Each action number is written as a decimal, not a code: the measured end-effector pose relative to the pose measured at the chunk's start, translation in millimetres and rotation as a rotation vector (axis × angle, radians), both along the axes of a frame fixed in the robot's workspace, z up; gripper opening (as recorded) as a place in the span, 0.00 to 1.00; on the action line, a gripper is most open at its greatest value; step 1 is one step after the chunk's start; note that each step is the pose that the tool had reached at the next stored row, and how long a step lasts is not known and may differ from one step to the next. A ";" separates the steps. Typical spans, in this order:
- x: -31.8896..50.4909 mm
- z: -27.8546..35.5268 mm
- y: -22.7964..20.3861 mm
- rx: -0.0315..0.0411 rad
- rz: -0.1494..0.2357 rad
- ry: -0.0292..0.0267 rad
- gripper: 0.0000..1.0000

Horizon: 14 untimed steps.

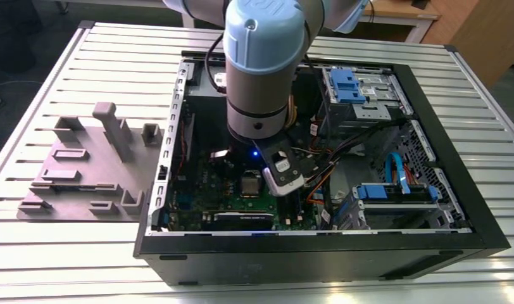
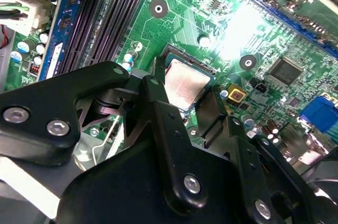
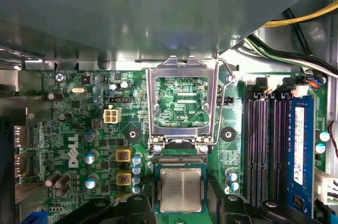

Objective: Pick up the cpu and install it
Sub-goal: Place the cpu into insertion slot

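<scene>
End effector (image 2: 186,97) astride the cpu (image 3: 180,189)

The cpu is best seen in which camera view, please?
The first wrist view: the cpu faces the camera squarely, its whole top showing. The second wrist view shows it at a slant; the exterior view shows it from afar.

Exterior view: high, off the arm, angled down on the open computer case (image 1: 325,244) on the slatted counter (image 1: 71,266); whole case in frame. First wrist view: close, straight down on the motherboard (image 3: 79,129). Second wrist view: closer, oblique, past the hand (image 2: 186,96). Both wrist views share the cpu (image 3: 180,189) (image 2: 185,86) and the board around it.
</scene>
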<state>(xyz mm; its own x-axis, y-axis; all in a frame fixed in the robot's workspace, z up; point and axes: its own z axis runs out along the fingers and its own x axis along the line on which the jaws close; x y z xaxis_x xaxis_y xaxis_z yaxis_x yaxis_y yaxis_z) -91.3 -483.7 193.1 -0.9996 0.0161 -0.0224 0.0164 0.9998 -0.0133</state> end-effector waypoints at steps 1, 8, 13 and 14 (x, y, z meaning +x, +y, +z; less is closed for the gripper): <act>0.2 -0.5 0.1 -0.0001 0.000 0.0000 0.47; 0.9 -3.7 0.2 -0.0005 0.000 0.0005 0.47; 0.9 -3.9 0.2 -0.0004 0.000 0.0005 0.47; 0.9 -3.9 0.2 -0.0004 0.000 0.0004 0.47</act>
<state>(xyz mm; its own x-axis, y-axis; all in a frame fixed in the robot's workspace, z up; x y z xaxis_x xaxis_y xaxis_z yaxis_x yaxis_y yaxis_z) -90.4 -483.5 189.2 -0.9996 0.0160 -0.0219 0.0163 0.9998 -0.0137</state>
